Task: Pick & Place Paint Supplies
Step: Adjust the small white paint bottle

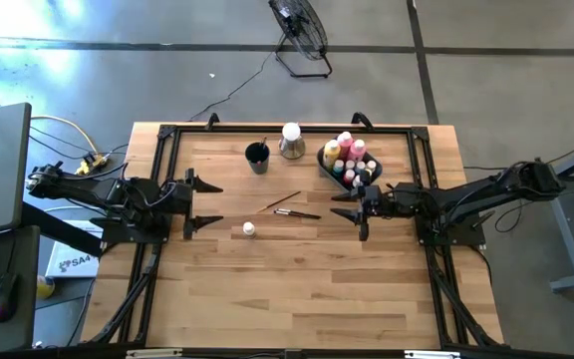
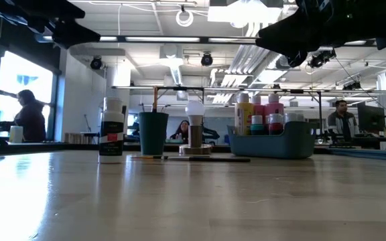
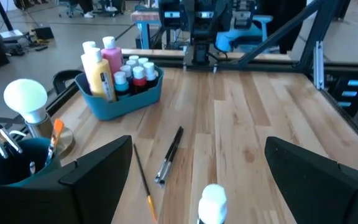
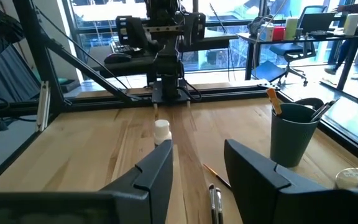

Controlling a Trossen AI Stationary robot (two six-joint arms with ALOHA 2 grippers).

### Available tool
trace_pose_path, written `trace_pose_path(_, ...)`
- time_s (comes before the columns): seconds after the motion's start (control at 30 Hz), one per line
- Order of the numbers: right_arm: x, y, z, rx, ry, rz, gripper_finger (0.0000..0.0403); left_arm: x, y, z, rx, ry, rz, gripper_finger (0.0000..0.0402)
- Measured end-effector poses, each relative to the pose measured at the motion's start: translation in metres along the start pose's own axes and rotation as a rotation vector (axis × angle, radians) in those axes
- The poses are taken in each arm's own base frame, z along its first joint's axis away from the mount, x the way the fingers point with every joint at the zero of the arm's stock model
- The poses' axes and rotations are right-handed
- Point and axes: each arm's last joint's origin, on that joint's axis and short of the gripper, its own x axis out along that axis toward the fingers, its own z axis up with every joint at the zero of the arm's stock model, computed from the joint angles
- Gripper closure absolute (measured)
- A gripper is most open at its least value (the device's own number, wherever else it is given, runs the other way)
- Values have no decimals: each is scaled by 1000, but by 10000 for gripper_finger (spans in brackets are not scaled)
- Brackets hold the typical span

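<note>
Brushes (image 1: 295, 208) lie at the centre of the high view on the wooden counter (image 1: 297, 289), thin dark handles running roughly left to right, so their long axis points at both arms. Just left of the right gripper (image 1: 356, 211), they are nearer to it; its fingers stand partly apart, grasping nothing. A small white-capped pot (image 1: 249, 229) sits lower left, nearer the left gripper (image 1: 205, 205), spread wide and empty. Smooth plastic bottles (image 1: 345, 152) fill the bin (image 1: 324, 166).
</note>
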Motion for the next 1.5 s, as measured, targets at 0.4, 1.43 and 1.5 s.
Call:
trace_pose_path(0.4, 0, 0, -1, -1, 8, 0, 265, 14, -2, -3, 20, 45, 84, 41)
trace_pose_path(1.43, 0, -1, -6, -9, 57, -8, 265, 29, -8, -4, -41, 45, 67, 148)
trace_pose_path(1.5, 0, -1, -6, -9, 58, -8, 265, 31, -8, -3, -19, 39, 71, 148)
